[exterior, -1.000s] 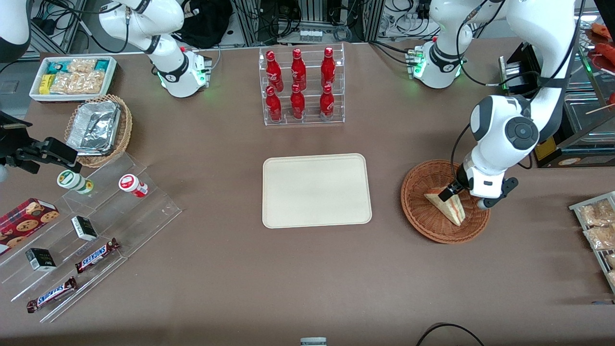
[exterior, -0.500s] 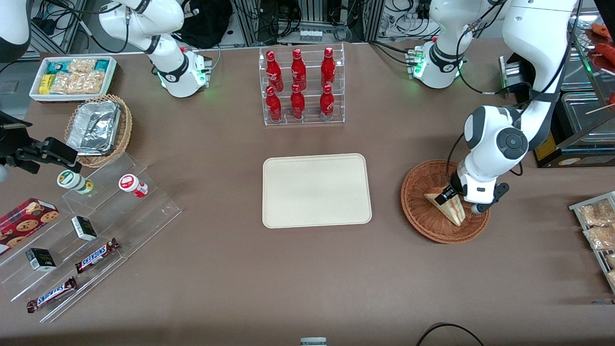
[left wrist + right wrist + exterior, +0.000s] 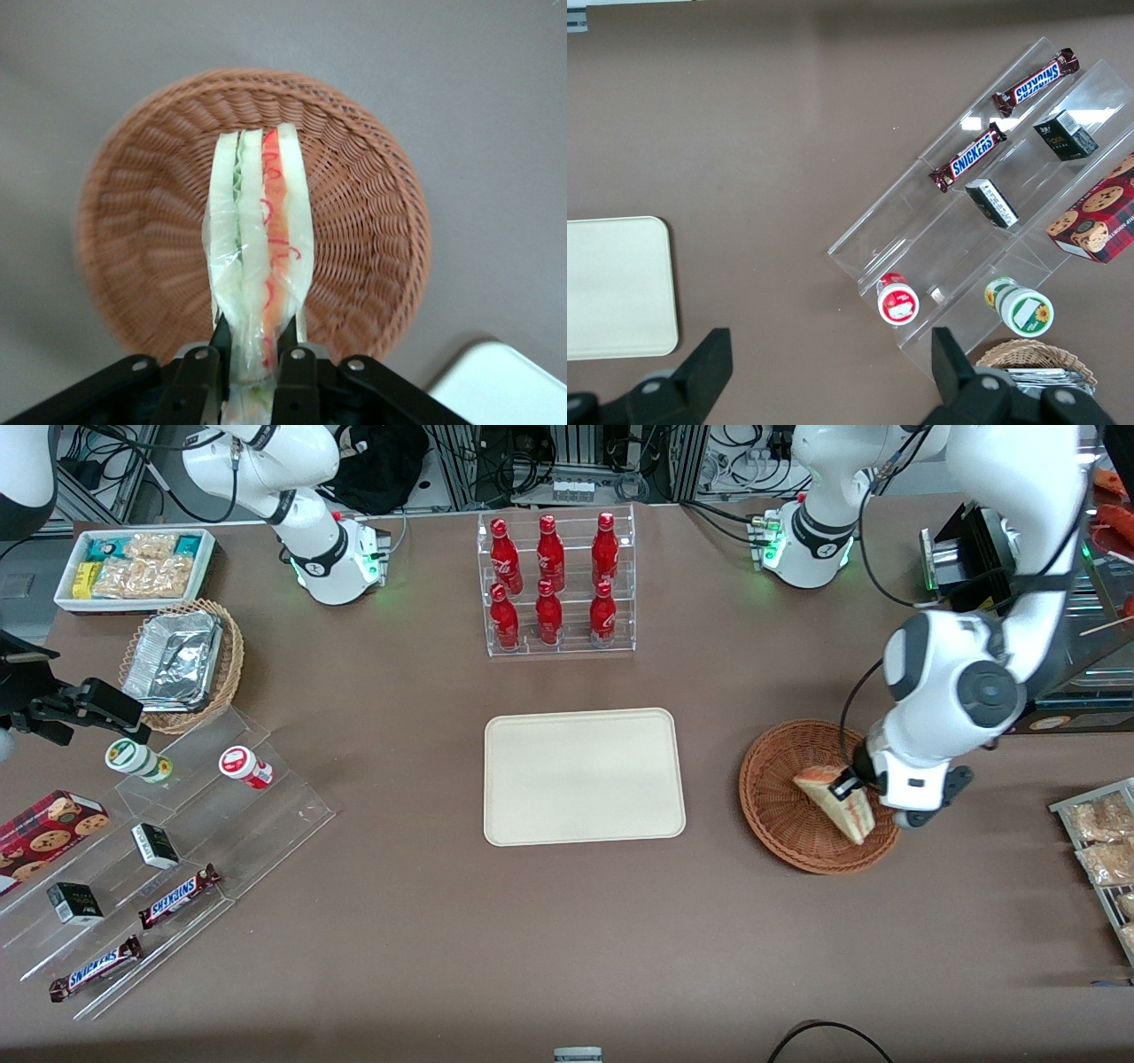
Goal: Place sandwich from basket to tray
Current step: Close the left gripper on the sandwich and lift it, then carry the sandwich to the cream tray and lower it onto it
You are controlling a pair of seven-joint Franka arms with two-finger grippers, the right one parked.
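The sandwich [image 3: 834, 801] is a plastic-wrapped white wedge with red and green filling [image 3: 259, 239]. My left gripper [image 3: 852, 786] is shut on its wide end, one black finger [image 3: 293, 341] on each flat side [image 3: 257, 341]. It hangs lifted and tilted above the reddish-brown wicker basket [image 3: 778, 797], whose woven bowl [image 3: 363, 230] lies below it with nothing else in it. The cream tray [image 3: 583, 775] lies flat at the table's middle, beside the basket toward the parked arm's end, and bears nothing; a corner of the tray [image 3: 496, 385] shows in the wrist view.
A clear rack of red bottles [image 3: 554, 584] stands farther from the camera than the tray. Snack packets [image 3: 1099, 841] lie at the working arm's end. A tan basket with foil trays [image 3: 182, 660], a white snack bin [image 3: 137, 567] and acrylic steps with candy bars [image 3: 168, 841] sit toward the parked arm's end.
The gripper has risen with the sandwich, lifting it off the basket's floor and shifting a little toward the working arm's end. The tray and basket have not moved.
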